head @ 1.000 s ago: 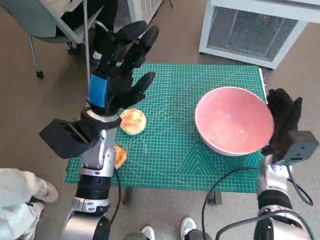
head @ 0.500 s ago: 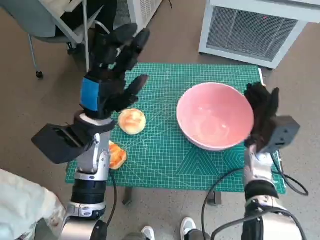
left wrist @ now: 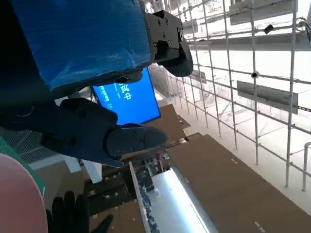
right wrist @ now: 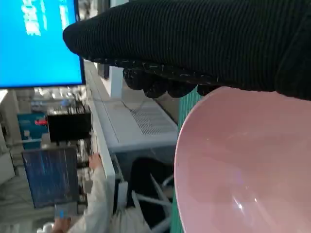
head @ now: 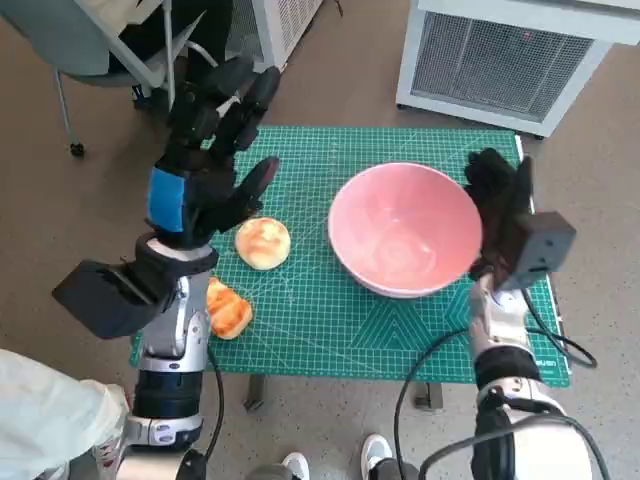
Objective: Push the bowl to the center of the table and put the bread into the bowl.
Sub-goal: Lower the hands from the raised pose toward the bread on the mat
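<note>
The pink bowl (head: 405,230) stands on the green cutting mat (head: 330,320), right of the mat's middle. My gloved right hand (head: 497,205) lies flat against the bowl's right rim, holding nothing; the right wrist view shows the bowl (right wrist: 243,165) close beneath the glove (right wrist: 194,43). A round bread roll (head: 264,243) lies on the mat's left part. My left hand (head: 205,150) hovers above and left of the roll, fingers spread and empty; its fingers (left wrist: 92,133) show in the left wrist view. A second, orange bread piece (head: 227,310) lies near the front left corner, beside my left forearm.
A white grilled appliance (head: 510,50) stands on the floor beyond the table's far right. A chair (head: 110,45) is at the far left. A person's pale sleeve (head: 45,420) shows at the lower left, and shoes (head: 380,455) by the front edge.
My right hand has pushed the bowl leftward across the mat, away from the right edge. My left hand has drifted slightly left and stays spread above the roll.
</note>
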